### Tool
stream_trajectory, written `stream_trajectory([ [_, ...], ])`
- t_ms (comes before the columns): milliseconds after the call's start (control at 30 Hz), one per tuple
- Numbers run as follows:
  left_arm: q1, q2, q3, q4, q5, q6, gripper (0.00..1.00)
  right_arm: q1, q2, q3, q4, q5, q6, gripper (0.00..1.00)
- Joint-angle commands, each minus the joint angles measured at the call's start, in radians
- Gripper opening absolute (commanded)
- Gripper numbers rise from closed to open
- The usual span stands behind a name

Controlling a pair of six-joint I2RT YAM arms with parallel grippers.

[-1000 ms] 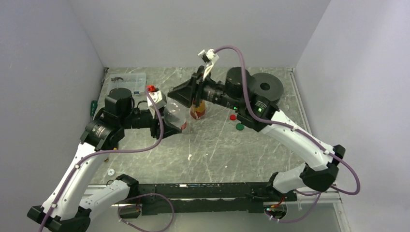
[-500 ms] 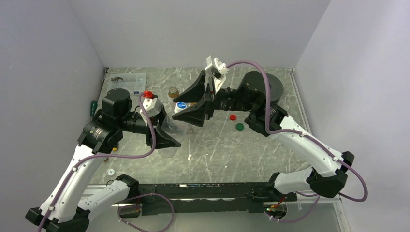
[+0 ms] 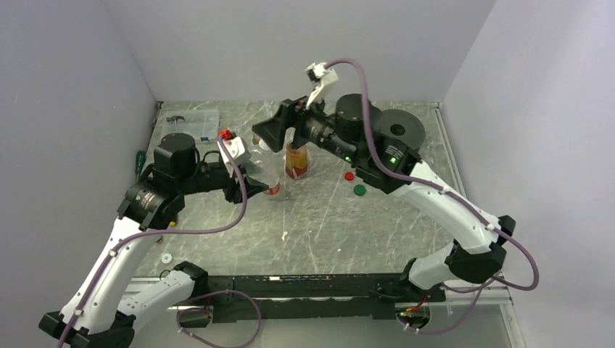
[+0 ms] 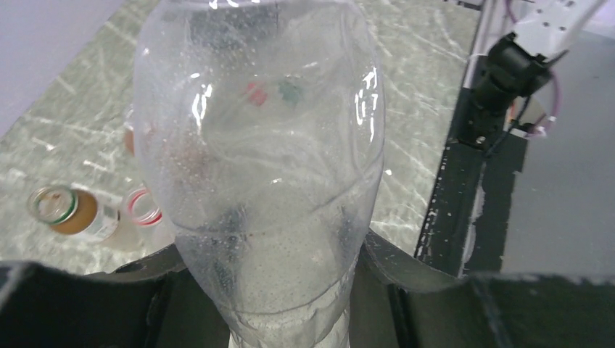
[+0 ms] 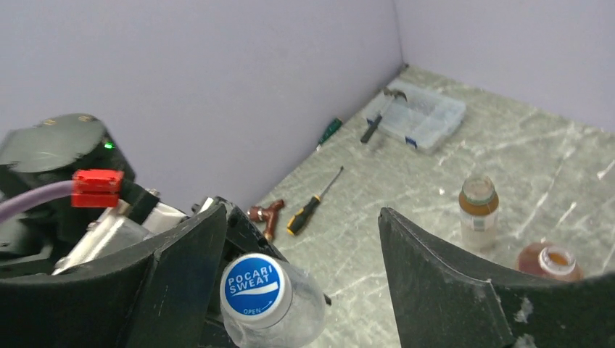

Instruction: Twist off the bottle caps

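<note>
**Clear bottle** [image 4: 257, 167]: plain, with droplets on the inside wall. It is held off the table [image 3: 319, 225], left of centre and tilted, with its capped end toward the right arm.

**Left gripper** [image 3: 249, 186]: clenched on the clear bottle's lower body, one dark finger on each side.

**Blue cap** [image 5: 255, 285]: white lettering, seated on the clear bottle's neck.

**Right gripper** [image 5: 302, 210]: released, fingers spread wide. The blue cap sits low between them, close by the finger on the left of the wrist view. Contact cannot be told.

**Short bottle** [image 5: 479, 206]: uncapped and upright on the table, with brownish contents and a pale label.

**Reddish bottle** [image 5: 547, 264]: uncapped and upright, near the short bottle.

**Red cap** [image 3: 349, 175] and **green cap** [image 3: 359, 190]: loose on the table, near each other, on the right-arm side of the bottles.

**Black spool** [image 3: 401, 130]: large, toward the far right of the table.

**Organiser box** [image 5: 420, 116]: clear plastic, in the far left corner, with a small tool lying across its edge.

**Yellow-and-black screwdriver** [image 5: 313, 203]: flat on the table near the left wall.

**Green-handled screwdriver** [image 5: 330, 130]: close along the left wall.
</note>
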Motion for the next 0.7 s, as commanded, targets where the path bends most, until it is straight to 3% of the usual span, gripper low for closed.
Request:
stream_trajectory([
  [0,0.004,-0.002,-0.005,0.031,-0.133,0.036,0.03,0.039,0.046,0.069,-0.105,0.121,0.027,0.78],
  [100,0.004,0.0,-0.008,0.029,-0.147,0.034,0.02,0.056,0.061,0.084,-0.1,0.131,0.03,0.73],
  [300,0.004,-0.006,-0.018,0.032,-0.147,0.031,0.02,0.063,0.047,0.056,-0.063,0.154,0.046,0.47],
  [500,0.004,-0.006,-0.028,0.033,-0.135,0.025,0.02,0.065,0.039,0.048,-0.049,0.142,0.043,0.55],
  [667,0.004,-0.001,-0.025,0.033,-0.132,0.02,0.02,0.066,0.026,0.036,-0.037,0.135,0.045,0.51],
])
